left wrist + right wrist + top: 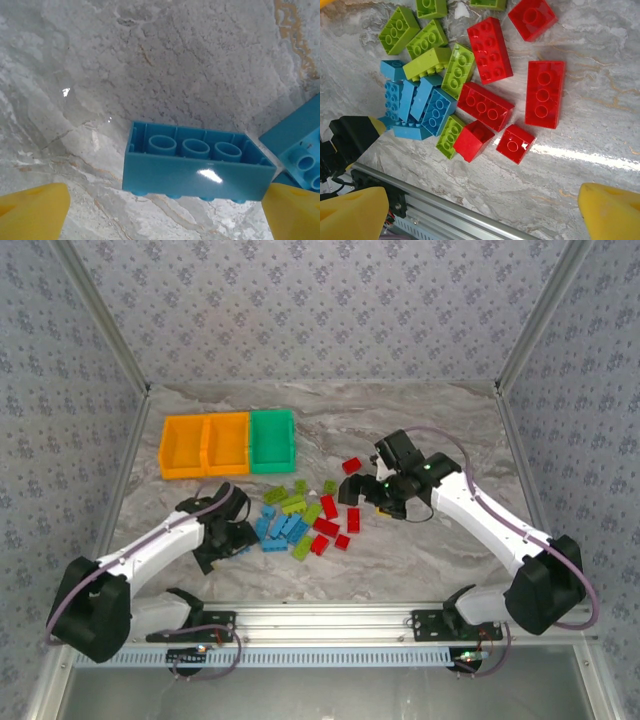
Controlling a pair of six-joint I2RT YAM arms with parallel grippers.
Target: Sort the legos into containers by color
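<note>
Top external view: three containers (228,443) stand touching in a row toward the far left corner of the bench (430,560), two orange ones and then the green container (272,438) at the right end. The legos (300,515) lie in a loose heap around the middle of the bench, between the containers and the near edge. The blue ones are mostly on the left, the lime green in the middle and the red on the right. A lone red brick (350,465) sits apart from the heap toward the far edge.

In the left wrist view, the left gripper (162,212) hangs low over the bench at the heap's left side with its yellow fingers (35,212) spread wide. A blue brick (197,170) lies studs-down between them, its hollow underside facing up. Whether either finger touches it cannot be told, and it is not clamped.

In the right wrist view, the right gripper (482,212) is held above the red side of the heap. Its jaws are wide apart with nothing between them. Red, green and blue pieces lie scattered below it.
</note>
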